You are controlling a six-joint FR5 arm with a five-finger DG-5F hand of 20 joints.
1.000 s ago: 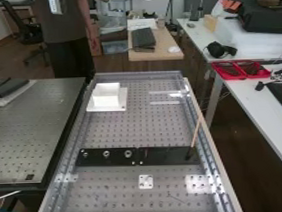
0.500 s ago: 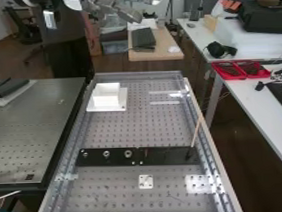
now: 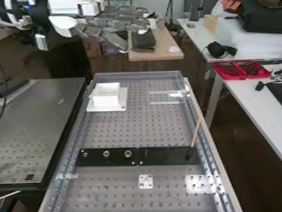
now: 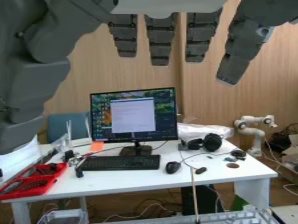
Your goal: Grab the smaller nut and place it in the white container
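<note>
At the top left of the high view the hand (image 3: 119, 25) is held well above the bench's far end, its fingers straight. In the wrist view the hand (image 4: 160, 37) has its fingers extended and spread, nothing between them. The smaller nut (image 3: 84, 154) stands on the flat black bar (image 3: 168, 155), beside the larger nut (image 3: 106, 153) and the bearing (image 3: 128, 153). Beyond the bar, on the bench's far left part, sits the white container (image 3: 107, 95) on a white plate.
A thin wooden stick (image 3: 196, 133) rises from the bar's right part. A small white plate (image 3: 146, 182) lies on the near bench. Red trays (image 3: 241, 69) and a headset (image 3: 221, 50) are on the right side table. A dark perforated table (image 3: 36, 132) adjoins at left.
The arm and hand have come in from the top, moving left and a little lower in the high view. The parts on the bar and the container have not moved.
</note>
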